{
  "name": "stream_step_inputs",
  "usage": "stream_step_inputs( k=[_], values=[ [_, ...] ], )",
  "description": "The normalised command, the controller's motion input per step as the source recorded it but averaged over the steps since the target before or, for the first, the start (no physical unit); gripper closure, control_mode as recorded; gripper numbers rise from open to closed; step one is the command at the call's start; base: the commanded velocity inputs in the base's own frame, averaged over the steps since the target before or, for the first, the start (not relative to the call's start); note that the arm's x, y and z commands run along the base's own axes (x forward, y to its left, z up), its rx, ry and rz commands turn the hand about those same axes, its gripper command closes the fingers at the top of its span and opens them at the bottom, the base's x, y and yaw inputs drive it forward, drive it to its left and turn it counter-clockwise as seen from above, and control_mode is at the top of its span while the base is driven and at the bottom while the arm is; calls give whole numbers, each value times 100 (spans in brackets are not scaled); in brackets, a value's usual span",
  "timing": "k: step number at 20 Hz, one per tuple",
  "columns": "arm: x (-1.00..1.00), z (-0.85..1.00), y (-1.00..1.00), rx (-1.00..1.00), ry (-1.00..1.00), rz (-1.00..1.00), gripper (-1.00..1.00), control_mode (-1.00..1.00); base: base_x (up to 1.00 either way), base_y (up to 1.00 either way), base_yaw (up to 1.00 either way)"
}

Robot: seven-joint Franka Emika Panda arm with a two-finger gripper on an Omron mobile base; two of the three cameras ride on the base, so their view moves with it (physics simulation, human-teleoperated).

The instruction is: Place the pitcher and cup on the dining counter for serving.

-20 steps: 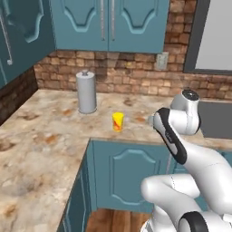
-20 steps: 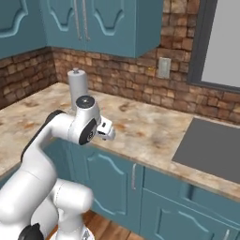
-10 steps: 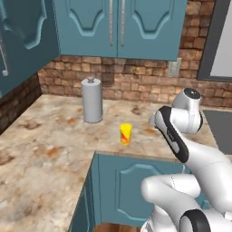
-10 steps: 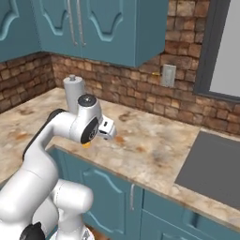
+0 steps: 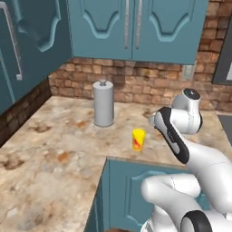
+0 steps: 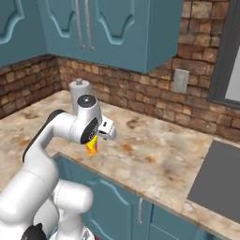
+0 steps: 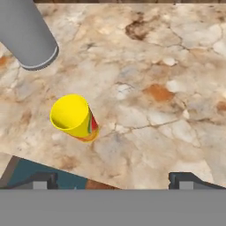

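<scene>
Over on the left, the grey metal cylinder [image 5: 103, 103] with the knob top stands upright on the bench [image 5: 50, 154], back toward the brick wall [image 5: 136, 84]. That one is not the job, and it stands near enough to the cup to matter: an approach that drifts left could brush it.

Next along, here is the cup [image 5: 138, 139], small, yellow, a red mark on its side, upright near the front edge of the bench and apart from the cylinder. From the hand camera the cup [image 7: 74, 117] sits left of centre, its open mouth tilted toward the lens, with the teal cabinet front [image 7: 39, 176] showing just below it. That edge is the big worry. The cup looks light, and a glancing touch from one finger rather than a clean straddle could tip it or send it off the front. Right now it lies well left of the gap between the fingers, so the hand would need to shift that way before coming down.

Now the arm. In the left base view it rises from the lower right, folded sharply at the elbow, wrist high to the right of the cup. In the right base view the gripper [image 6: 107, 132] hangs above the bench with the cup [image 6: 92, 144] partly hidden behind it. The fingers [image 7: 190, 179] are spread wide with nothing between them, clear of everything.
</scene>
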Motion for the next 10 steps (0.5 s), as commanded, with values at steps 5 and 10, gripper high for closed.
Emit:
stream_step_inputs(
  k=[5,10],
  values=[
    [0,0,0,0,0,0,-100,100,9,68,0],
    [0,0,0,0,0,0,-100,100,9,24,0]
  ],
)
